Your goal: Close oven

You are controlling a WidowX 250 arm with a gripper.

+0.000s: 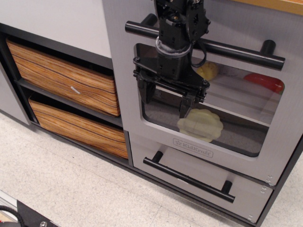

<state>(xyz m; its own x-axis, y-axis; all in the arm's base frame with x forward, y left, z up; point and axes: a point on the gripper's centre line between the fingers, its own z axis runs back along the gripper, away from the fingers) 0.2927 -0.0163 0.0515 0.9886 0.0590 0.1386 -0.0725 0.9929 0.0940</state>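
Observation:
The oven has a large silver-grey door [279, 142] with a clear window and a long black bar handle [241, 52] across its top. The door stands upright against the oven front. Through the window I see a pale yellow round food piece [203, 125], a smaller yellow piece [209, 71] and a red piece [266, 81] on the grey racks. My black gripper [164, 103] hangs in front of the window's left half, below the handle, pointing down. Its two fingers are spread apart and hold nothing.
A smaller silver drawer with a short black handle [189, 178] sits under the oven door. Two wood-grain drawers [66, 80] fill the black shelf unit at left. Pale speckled floor [80, 189] lies in front.

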